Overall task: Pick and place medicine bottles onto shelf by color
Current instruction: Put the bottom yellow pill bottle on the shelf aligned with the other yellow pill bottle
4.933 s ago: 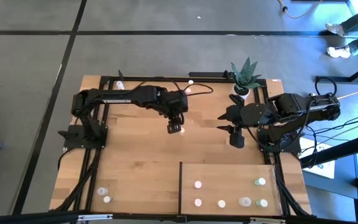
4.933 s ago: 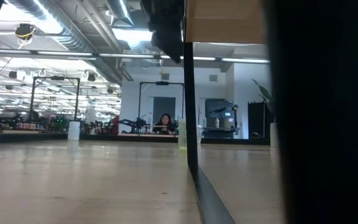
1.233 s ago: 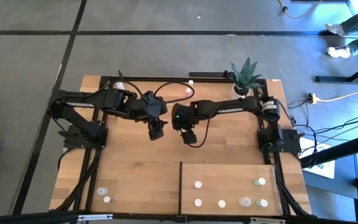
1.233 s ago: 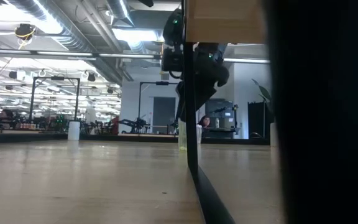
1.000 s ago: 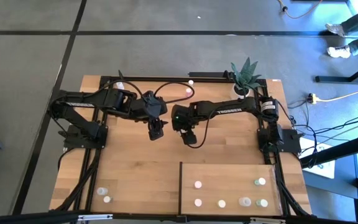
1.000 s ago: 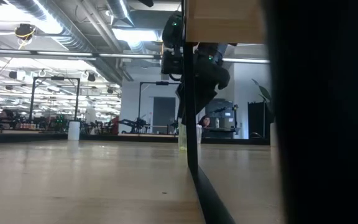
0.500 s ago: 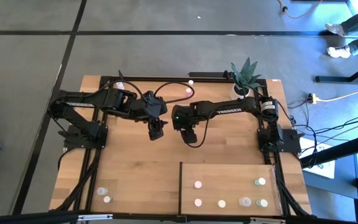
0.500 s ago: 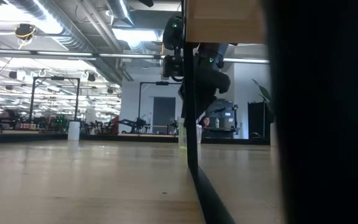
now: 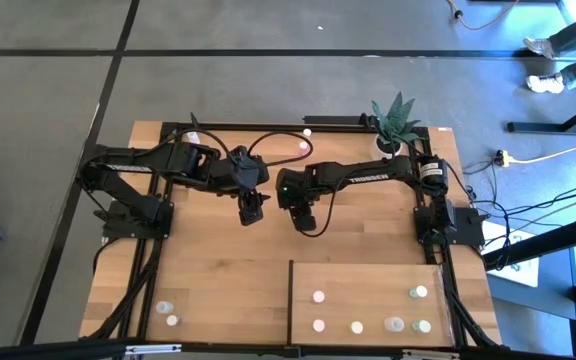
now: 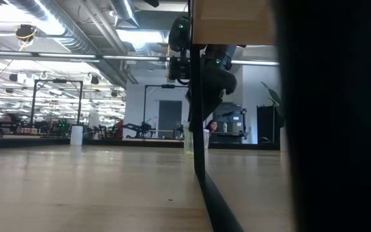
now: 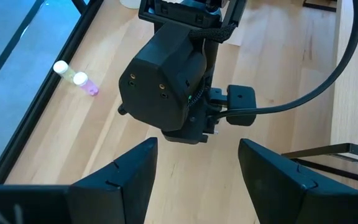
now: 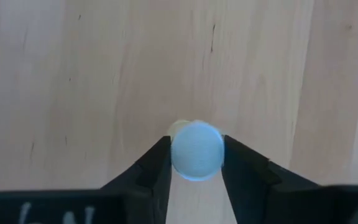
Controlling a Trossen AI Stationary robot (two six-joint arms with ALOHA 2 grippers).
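Medicine bottles (image 9: 167,312) sit at the planked tabletop's (image 9: 218,260) near-left corner. At mid-table the left gripper (image 9: 250,214) hangs spread and empty; beside it the right gripper (image 12: 196,157) pinches one bottle (image 12: 196,151). More stand on the shelf (image 9: 368,280), right.

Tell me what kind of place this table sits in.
Likely a robotics lab or open workshop floor: exposed ceiling ducts and strip lights overhead, long benches with equipment across the room, and two dark robot arms on a wooden table.
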